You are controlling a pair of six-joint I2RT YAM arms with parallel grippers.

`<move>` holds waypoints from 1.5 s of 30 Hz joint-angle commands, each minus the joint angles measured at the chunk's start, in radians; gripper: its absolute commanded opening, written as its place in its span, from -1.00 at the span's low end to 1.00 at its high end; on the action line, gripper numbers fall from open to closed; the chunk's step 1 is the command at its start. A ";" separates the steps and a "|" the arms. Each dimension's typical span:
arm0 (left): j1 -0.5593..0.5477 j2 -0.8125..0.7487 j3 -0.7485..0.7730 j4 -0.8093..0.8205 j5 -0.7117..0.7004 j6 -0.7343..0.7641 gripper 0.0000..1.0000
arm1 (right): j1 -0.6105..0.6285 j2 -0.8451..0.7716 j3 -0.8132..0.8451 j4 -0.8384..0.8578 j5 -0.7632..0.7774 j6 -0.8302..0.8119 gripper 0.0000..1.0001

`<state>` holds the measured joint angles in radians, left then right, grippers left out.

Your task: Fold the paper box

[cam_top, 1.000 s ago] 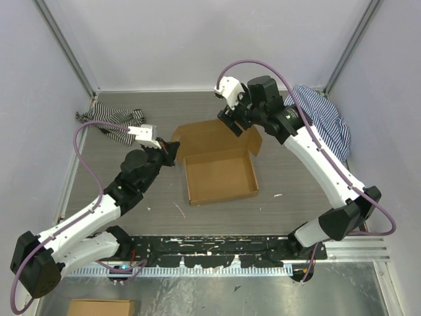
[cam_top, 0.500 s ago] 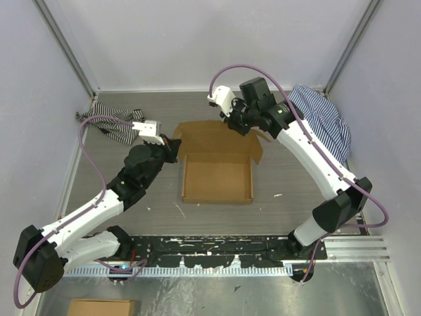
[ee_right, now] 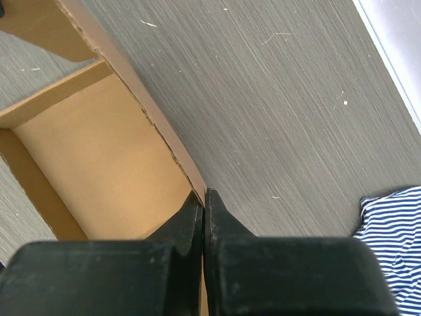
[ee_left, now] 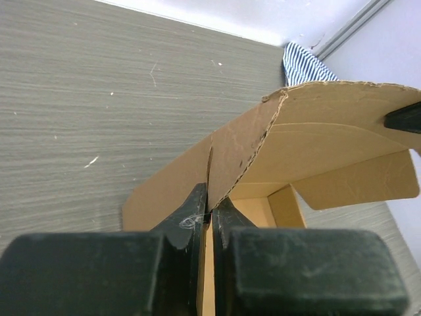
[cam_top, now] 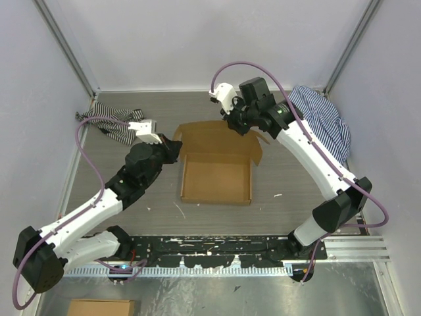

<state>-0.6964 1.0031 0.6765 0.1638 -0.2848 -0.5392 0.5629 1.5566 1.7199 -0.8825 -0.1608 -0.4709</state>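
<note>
Top external, open-topped paper box [cam_top: 217, 179], left jaws clamped on its flap, right jaws pinching its lid.

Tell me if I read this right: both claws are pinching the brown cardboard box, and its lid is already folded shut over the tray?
Not quite. The lid is not shut: the top external view shows it raised at the far side, leaving the paper box open. The rest holds: the left gripper and the right gripper each pinch the cardboard.
</note>
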 commanded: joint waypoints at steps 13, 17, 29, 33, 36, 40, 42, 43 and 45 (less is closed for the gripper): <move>-0.006 -0.031 -0.074 -0.011 0.061 -0.240 -0.71 | 0.000 -0.045 -0.040 0.097 -0.021 0.138 -0.97; -0.006 -0.023 -0.049 -0.059 0.066 -0.204 -0.88 | -0.001 -0.067 -0.053 0.113 -0.032 0.158 -0.97; -0.005 -0.150 0.051 -0.268 -0.070 -0.032 0.36 | -0.001 -0.061 -0.054 0.108 0.012 0.154 -0.98; -0.006 -0.187 0.092 -0.315 -0.194 0.062 0.47 | 0.000 -0.080 -0.061 0.108 -0.002 0.126 -0.98; -0.005 -0.167 0.116 -0.327 -0.264 0.118 0.49 | 0.000 -0.096 -0.061 0.108 -0.027 0.076 -0.98; -0.005 -0.136 0.114 -0.300 -0.309 0.140 0.46 | 0.000 -0.115 -0.052 0.104 -0.090 -0.049 -0.97; -0.005 -0.107 0.109 -0.289 -0.370 0.136 0.46 | 0.000 -0.122 -0.043 0.088 -0.132 -0.132 -0.98; -0.002 -0.092 0.107 -0.284 -0.413 0.134 0.45 | 0.000 -0.124 -0.043 0.089 -0.147 -0.159 -0.98; 0.022 -0.050 0.107 -0.266 -0.476 0.126 0.45 | 0.000 -0.126 -0.041 0.094 -0.160 -0.187 -0.98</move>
<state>-0.6994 0.8986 0.7761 -0.1299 -0.5938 -0.4324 0.5617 1.4921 1.6539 -0.8200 -0.2344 -0.5232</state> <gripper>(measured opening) 0.727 0.039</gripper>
